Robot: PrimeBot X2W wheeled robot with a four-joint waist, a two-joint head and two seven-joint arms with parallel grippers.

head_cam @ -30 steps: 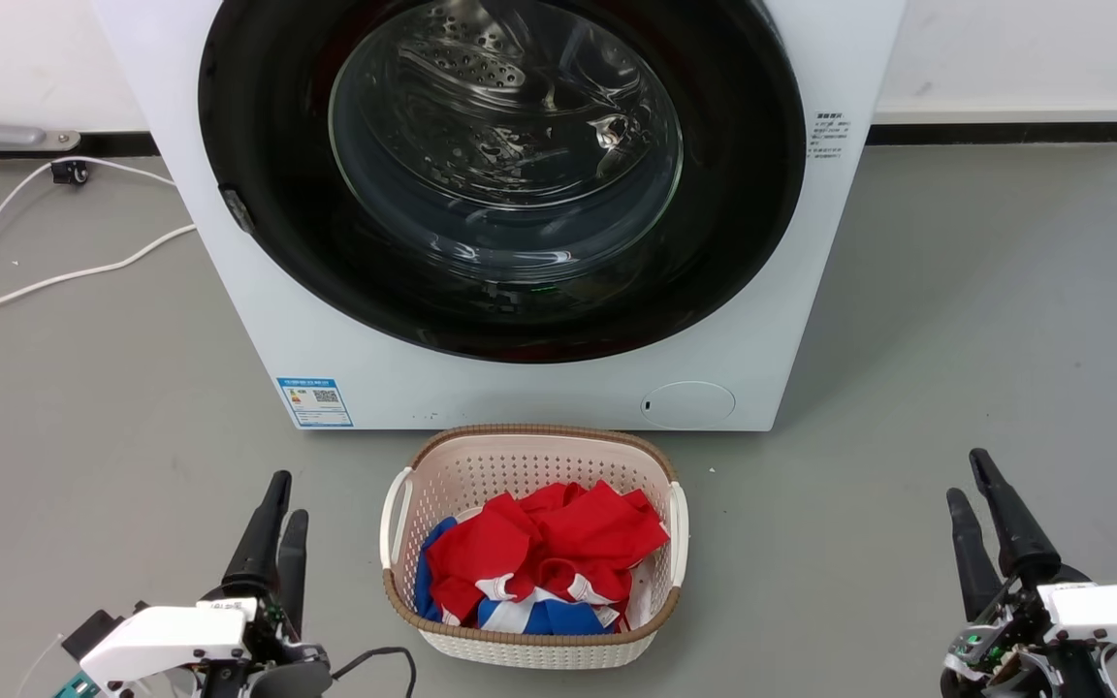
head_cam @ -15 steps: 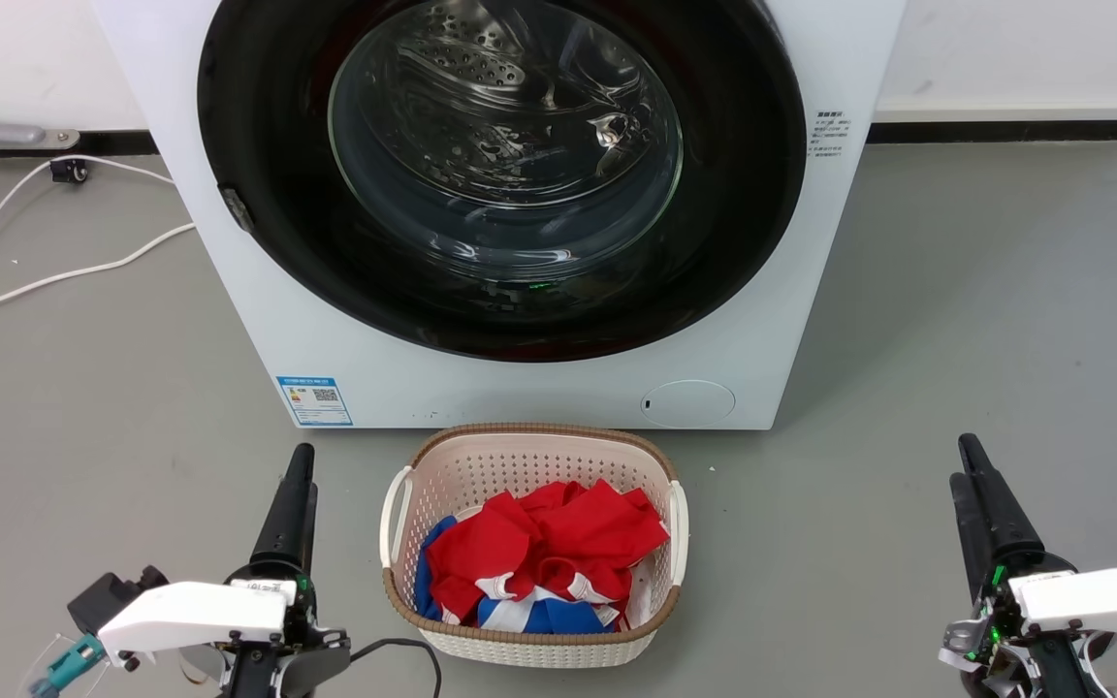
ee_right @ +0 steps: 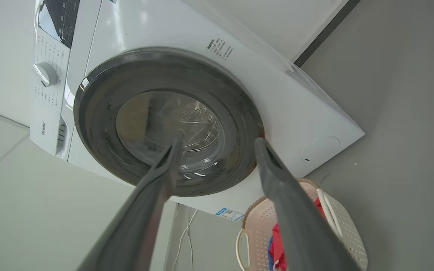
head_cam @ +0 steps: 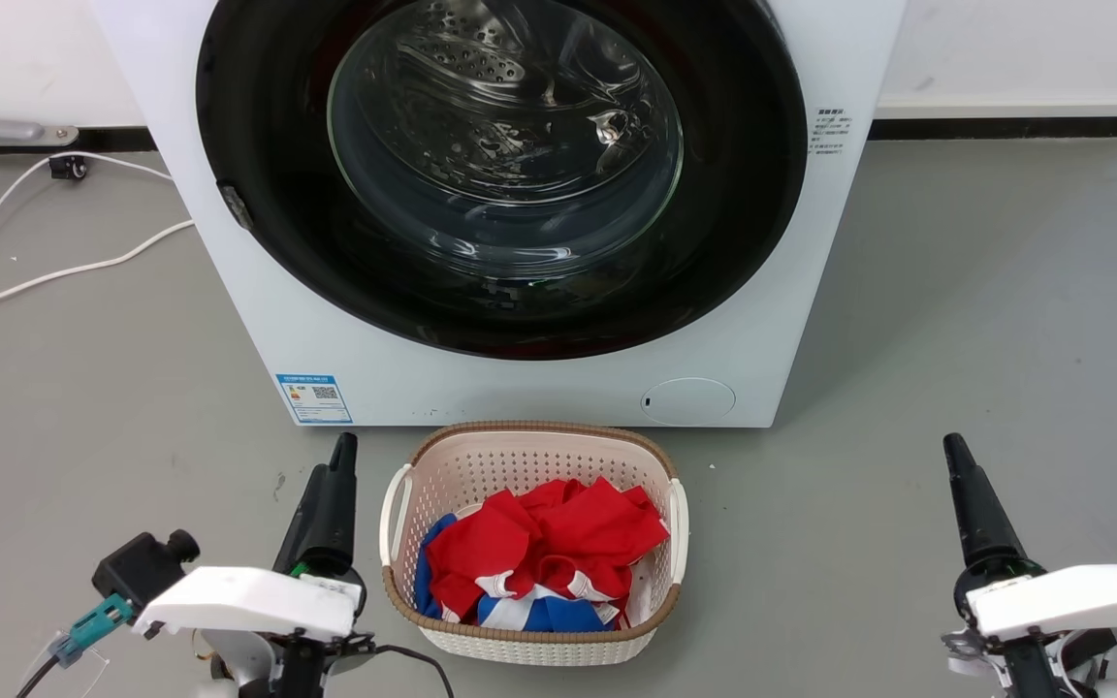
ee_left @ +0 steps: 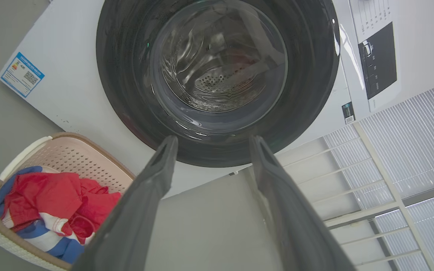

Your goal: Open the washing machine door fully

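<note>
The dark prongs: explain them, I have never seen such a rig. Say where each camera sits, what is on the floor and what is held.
They are the fingers of a robot's two grippers. The head camera looks down at the left gripper, the right gripper, a white washing machine with its round door shut, and a basket of clothes on the grey floor. The other two pictures look along each gripper's fingers from its wrist. Both are open and hold nothing.
</note>
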